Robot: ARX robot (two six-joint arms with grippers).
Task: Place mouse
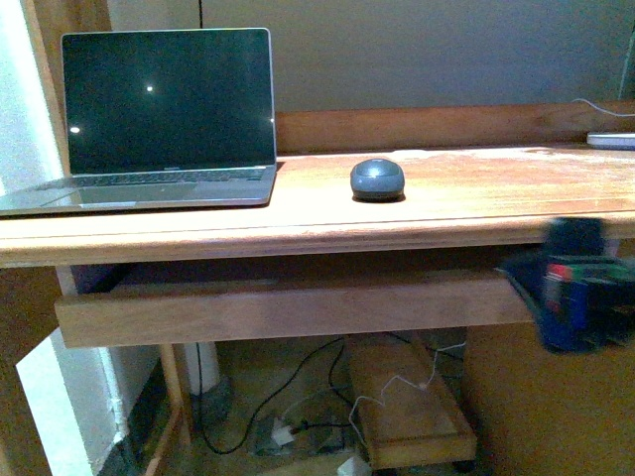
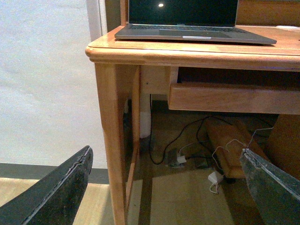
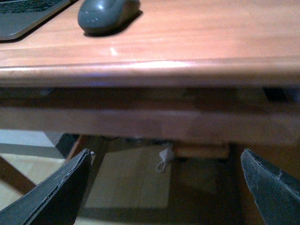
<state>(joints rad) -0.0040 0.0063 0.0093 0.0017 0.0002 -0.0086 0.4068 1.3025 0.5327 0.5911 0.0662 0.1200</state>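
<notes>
Blurred right gripper (image 1: 580,288) low beside the wooden desk (image 1: 476,203), jaws spread and empty, mouse (image 1: 377,179) resting on the desktop right of the laptop (image 1: 164,119), left gripper (image 2: 164,187) likewise parted.

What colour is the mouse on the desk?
Dark grey; the mouse shows best in the front view.

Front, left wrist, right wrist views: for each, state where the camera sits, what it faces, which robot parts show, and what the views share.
Front: on the body, facing the desk; laptop, mouse, blurred right gripper.
Left wrist: low, facing the desk's left corner; both fingers, spread.
Right wrist: just above the desk edge, looking straight ahead; open fingers.
Shared: laptop in all; mouse in front and right wrist.
</notes>
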